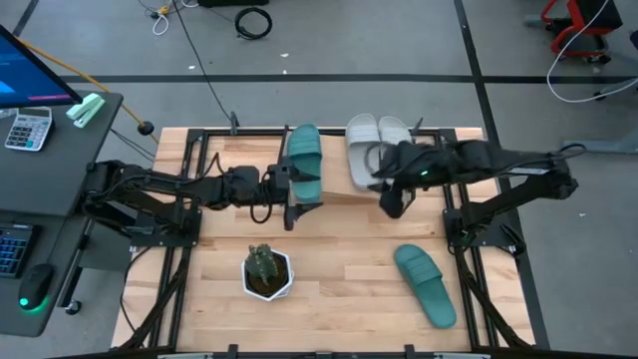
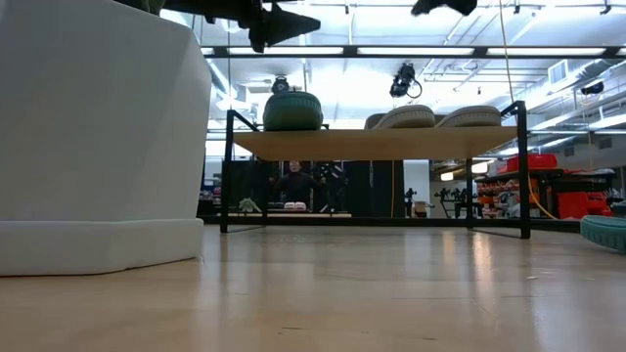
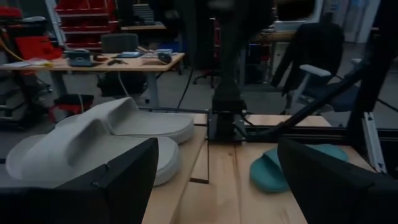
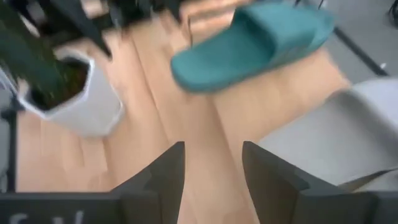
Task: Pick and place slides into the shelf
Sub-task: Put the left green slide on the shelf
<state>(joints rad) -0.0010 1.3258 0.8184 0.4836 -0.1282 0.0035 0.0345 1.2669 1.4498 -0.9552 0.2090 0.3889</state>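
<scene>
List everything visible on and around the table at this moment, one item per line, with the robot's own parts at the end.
Teal slides: two; one on the shelf's left part, one loose on the tabletop at front right.
Grey-white slides: two, side by side on the shelf's right part.
Shelf: one, light wooden plank on black legs, at the table's far edge.
Potted plant: one, green in a white pot, front centre of the table.
Table: one, light wood with black frame.
Calculator: one, grey, on the side desk at left.
Left pincer: open, empty, beside the teal slide on the shelf.
Right pincer: closing, empty, by the grey-white pair.
</scene>
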